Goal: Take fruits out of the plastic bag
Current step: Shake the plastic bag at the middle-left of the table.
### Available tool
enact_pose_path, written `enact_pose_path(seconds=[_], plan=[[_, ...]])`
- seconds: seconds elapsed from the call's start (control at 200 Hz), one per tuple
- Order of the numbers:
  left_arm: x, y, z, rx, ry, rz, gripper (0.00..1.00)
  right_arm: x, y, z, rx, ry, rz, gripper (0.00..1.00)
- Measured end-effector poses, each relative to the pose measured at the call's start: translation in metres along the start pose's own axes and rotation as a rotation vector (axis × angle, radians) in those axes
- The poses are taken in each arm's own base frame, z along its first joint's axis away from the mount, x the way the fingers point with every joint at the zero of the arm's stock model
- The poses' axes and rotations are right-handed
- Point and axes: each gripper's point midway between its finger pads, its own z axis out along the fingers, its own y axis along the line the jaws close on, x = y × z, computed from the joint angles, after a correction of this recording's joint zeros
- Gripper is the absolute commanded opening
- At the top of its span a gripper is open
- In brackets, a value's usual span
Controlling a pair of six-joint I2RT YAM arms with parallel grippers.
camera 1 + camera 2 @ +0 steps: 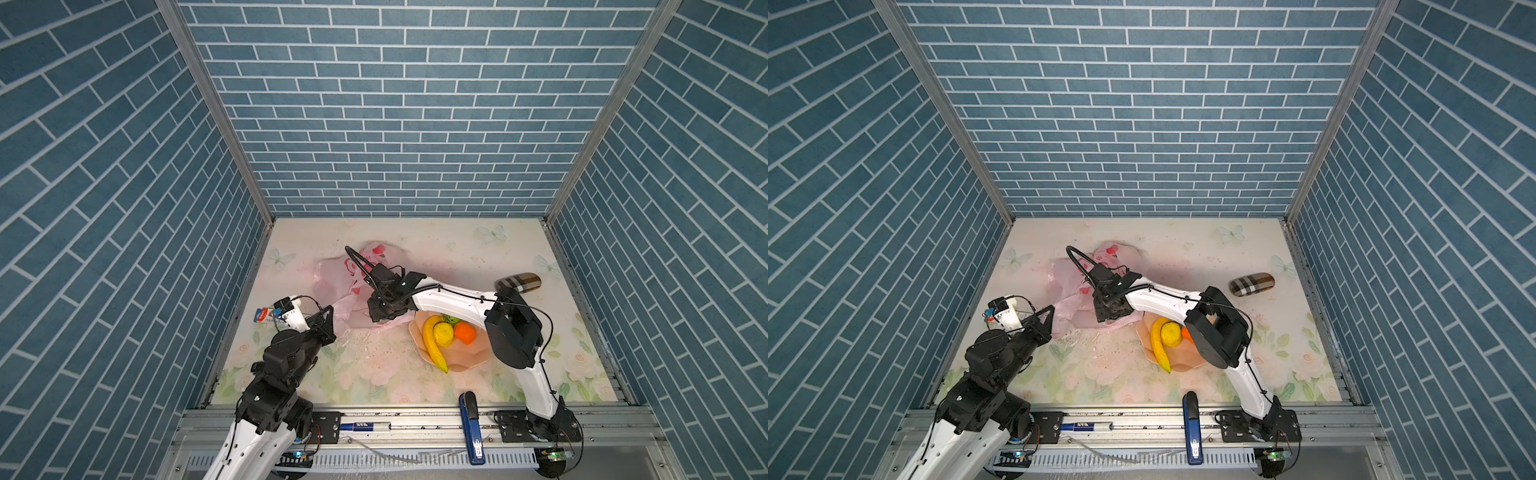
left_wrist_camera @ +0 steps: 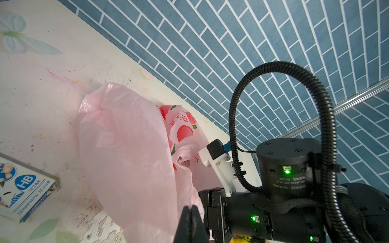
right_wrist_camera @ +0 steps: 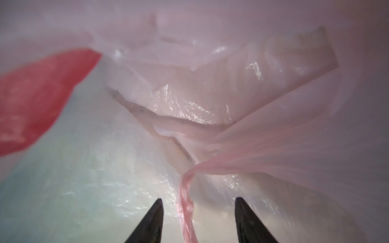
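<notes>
My left gripper [image 2: 190, 212] clenched the plastic bag [image 2: 126, 147] edge, lifting its mouth so my right gripper [image 3: 198, 199], jaws apart and empty, reached inside. 4 fruits [image 1: 443, 333] lay in the bowl [image 1: 469, 359].

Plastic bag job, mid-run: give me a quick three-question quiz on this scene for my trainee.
1. True or false: the left claw is shut on the plastic bag.
2. The right claw is: A open inside the bag; B shut on a lemon; C raised clear of the bag.
3. Where does the banana lie?
Key: 1 true; 2 A; 3 in the bowl.
</notes>
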Motion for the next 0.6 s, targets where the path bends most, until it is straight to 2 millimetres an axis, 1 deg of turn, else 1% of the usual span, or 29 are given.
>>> enact_pose_path(seconds=[0.1,0.3,0.47,0.6], plan=[[0.001,0.001,-0.001,0.001,-0.001,-0.004,0.00,0.000,-0.002,0.010,0.007,0.004,0.014,0.56],[0.005,0.005,0.000,-0.006,0.006,-0.008,0.00,0.001,-0.013,0.033,0.033,0.021,0.054,0.54],[0.005,0.006,0.000,-0.009,0.010,-0.009,0.00,-0.007,-0.015,0.036,0.027,-0.001,0.084,0.44],[0.007,0.007,0.001,-0.013,0.013,-0.009,0.00,-0.016,-0.017,0.036,0.015,-0.027,0.099,0.33]])
